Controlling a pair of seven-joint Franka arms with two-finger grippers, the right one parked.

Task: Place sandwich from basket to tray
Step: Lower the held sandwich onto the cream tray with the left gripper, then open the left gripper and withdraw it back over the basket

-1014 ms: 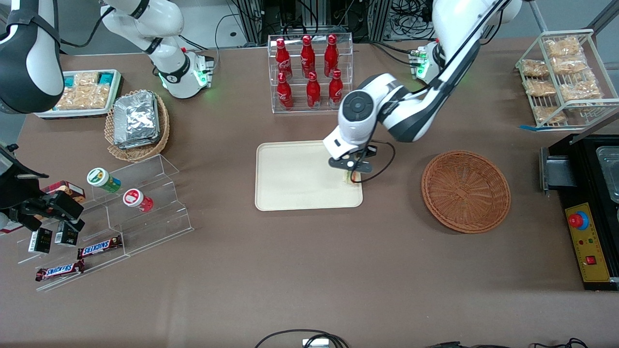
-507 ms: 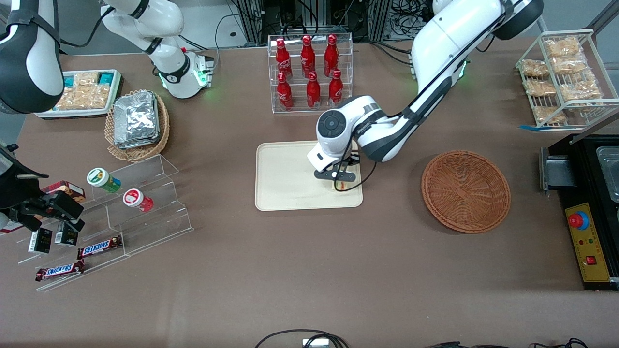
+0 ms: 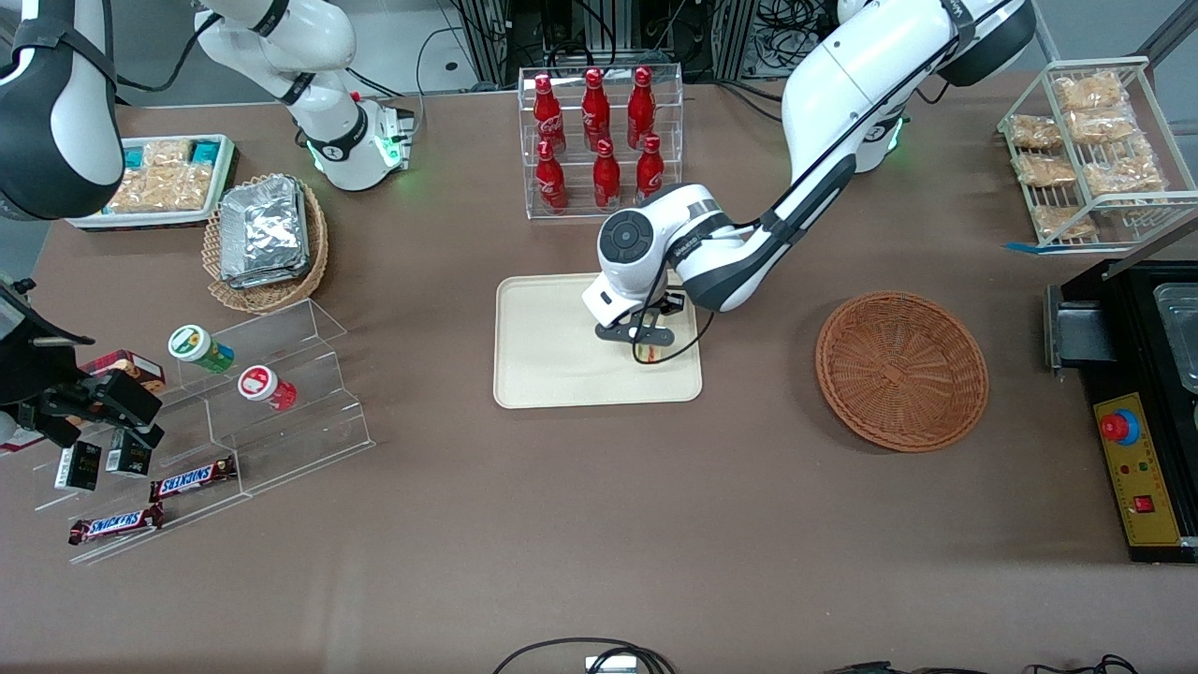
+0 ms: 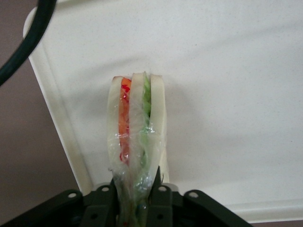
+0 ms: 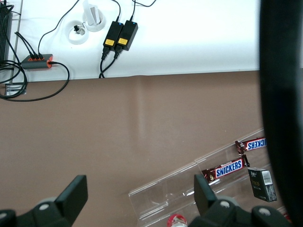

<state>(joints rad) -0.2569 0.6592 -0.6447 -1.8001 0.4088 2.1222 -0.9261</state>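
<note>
Closest to the wrist camera we see the gripper (image 4: 137,201) with its jaws clenched on the sandwich (image 4: 137,137), a wedge wrapped in clear film: white bread slices standing on edge, with a red and orange layer in one gap and green leaf in the other. Its free end points away from the jaws over the cream tray (image 4: 227,85), near a rounded corner of the raised rim, where brown worktop (image 4: 23,156) shows past the edge. From the front we find the gripper (image 3: 646,344) low over the tray (image 3: 547,351), toward its 3 o'clock side, with the sandwich (image 3: 648,353) just visible beneath it and a black cable looping beside it. We cannot tell whether the sandwich touches the tray surface. The reddish-brown basket (image 3: 901,370) sits well apart at 3 o'clock from the tray and holds nothing we can see. At 12 o'clock from the tray stands a clear rack of red bottles (image 3: 599,140), farther from the front camera.
</note>
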